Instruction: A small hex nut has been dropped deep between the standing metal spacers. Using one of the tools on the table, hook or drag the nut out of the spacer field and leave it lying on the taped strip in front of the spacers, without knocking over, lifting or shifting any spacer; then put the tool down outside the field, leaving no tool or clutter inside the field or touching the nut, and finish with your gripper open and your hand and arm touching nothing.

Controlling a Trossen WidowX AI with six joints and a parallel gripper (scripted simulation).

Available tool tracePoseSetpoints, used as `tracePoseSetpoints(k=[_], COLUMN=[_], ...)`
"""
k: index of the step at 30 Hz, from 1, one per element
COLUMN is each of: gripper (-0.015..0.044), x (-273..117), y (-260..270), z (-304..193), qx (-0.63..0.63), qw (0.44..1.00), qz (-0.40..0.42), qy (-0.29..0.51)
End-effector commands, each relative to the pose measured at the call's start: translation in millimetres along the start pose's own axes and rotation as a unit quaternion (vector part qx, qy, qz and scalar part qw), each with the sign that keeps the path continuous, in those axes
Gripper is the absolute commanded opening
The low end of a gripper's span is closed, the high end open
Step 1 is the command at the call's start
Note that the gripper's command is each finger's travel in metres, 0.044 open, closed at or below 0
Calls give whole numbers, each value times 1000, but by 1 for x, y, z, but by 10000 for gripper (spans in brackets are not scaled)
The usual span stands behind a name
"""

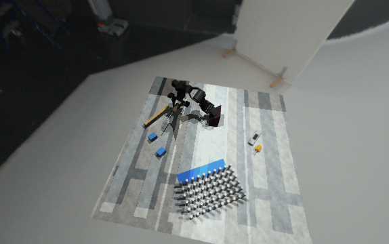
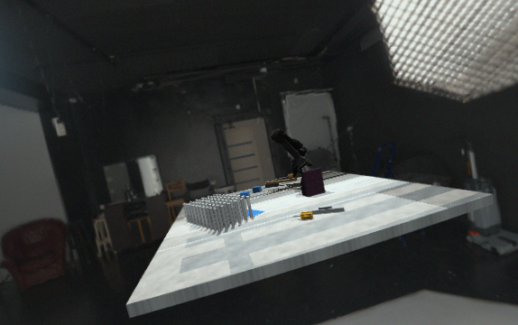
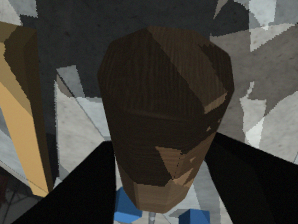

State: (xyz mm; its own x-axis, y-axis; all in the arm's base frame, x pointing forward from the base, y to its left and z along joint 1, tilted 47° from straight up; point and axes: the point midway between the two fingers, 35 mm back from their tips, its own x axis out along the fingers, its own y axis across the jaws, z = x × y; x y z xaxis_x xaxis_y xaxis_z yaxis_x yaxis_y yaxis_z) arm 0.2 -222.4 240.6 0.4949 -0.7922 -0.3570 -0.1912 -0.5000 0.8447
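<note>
At the left of the top view, yellow bar (image 1: 156, 116) (image 2: 278, 183) (image 3: 25, 115): lying at a slant on the table (image 1: 262, 213) (image 2: 286, 253), near the gripper end of the arm.
Blue blocks (image 1: 152, 137) (image 1: 160, 152) (image 2: 257, 189) (image 2: 245, 193) (image 3: 128, 206) (image 3: 195, 216): two units, set apart, between the yellow bar and the spacer field.
Wooden handle (image 1: 175, 108) (image 3: 165, 100): located between the gripper fingers; thin shaft (image 3: 152, 218) visible beyond its lower end in the wrist view.
Gripper (image 1: 179, 104) (image 3: 158, 145), jaw state: grasping the wooden handle; one dark finger on each side.
Arm (image 1: 199, 95) (image 2: 296, 151): black; raised from the maroon block, with the gripper end bent downward.
Taped strip (image 1: 201, 170) (image 2: 255, 212): blue; flat on the table, along the front edge of the spacer field.
Metal spacers (image 1: 191, 216) (image 2: 216, 217): upright, in closely set rows.
Hex nut, position: cannot be made out in any view; location within the spacer field not confirmable.
Maroon block (image 1: 215, 116) (image 2: 313, 181): at the lower end of the arm, well apart from the spacers.
Grey tool (image 1: 251, 141) (image 2: 333, 210): flat on the table, dark section on its upper face.
Yellow-handled tool (image 1: 258, 148) (image 2: 307, 216): lying just beside the grey tool, thin tip extending from the handle.
</note>
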Motion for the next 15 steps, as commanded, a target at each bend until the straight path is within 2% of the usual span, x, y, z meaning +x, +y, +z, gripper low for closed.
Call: tracePoseSetpoints(k=[1, 15], gripper=[0, 0], x=[3, 9], y=[-1, -3], z=[1, 4], qx=[2, 1], qw=[1000, 1000], qz=[-1, 0], qy=[1, 0])
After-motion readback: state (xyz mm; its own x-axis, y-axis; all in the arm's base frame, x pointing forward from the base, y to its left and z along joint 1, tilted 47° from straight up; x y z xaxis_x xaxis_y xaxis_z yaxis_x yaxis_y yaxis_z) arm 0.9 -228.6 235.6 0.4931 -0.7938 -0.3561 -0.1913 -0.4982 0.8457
